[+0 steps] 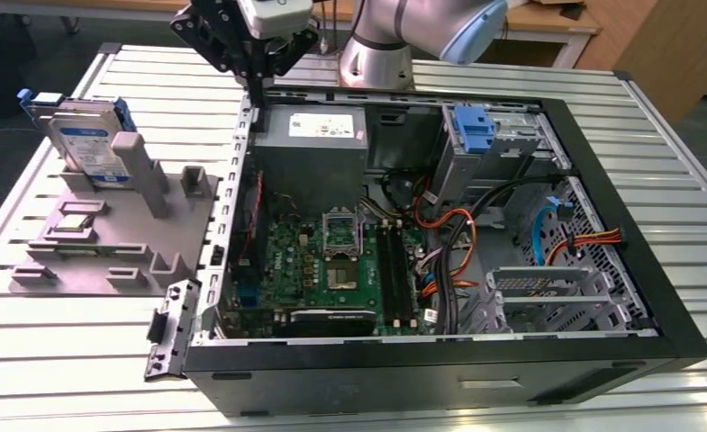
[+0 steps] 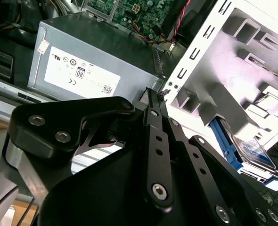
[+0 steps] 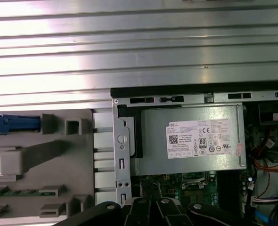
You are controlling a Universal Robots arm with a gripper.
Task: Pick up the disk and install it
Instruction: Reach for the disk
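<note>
On the desk (image 1: 53,360), to the exterior view's left of the open computer case (image 1: 449,364), the disk (image 1: 89,144) stands upright in a grey holder (image 1: 113,247), untouched. The end effector (image 1: 255,79) hangs above the case's rear corner nearest the holder, well apart from the disk, its fingers together and holding nothing. Just beside it, inside the case, sits the grey power supply (image 1: 311,135).
</note>
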